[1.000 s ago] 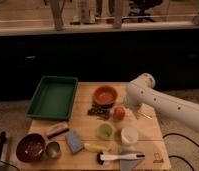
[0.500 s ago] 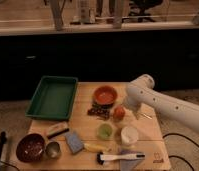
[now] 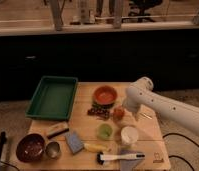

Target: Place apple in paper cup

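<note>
- I read the gripper (image 3: 125, 110) as set down at the apple (image 3: 117, 114) for pickup; whether it grasps, I cannot tell.
- The paper cup (image 3: 129, 135) stands near, mouth up, ready to receive.

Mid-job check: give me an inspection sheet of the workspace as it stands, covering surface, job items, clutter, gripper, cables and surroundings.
Surface: wooden table, crowded.
Job's things: apple sits on the table, not yet in the paper cup, which stands upright just in front of it.
Clutter: green tray, orange bowl, green cup, brown bowl, metal cup, sponge, banana, brush.
Gripper: gripper low at the apple's right side; contact unclear.
Cables: black cable on the floor, right.
Surroundings: dark counter behind the table.
</note>
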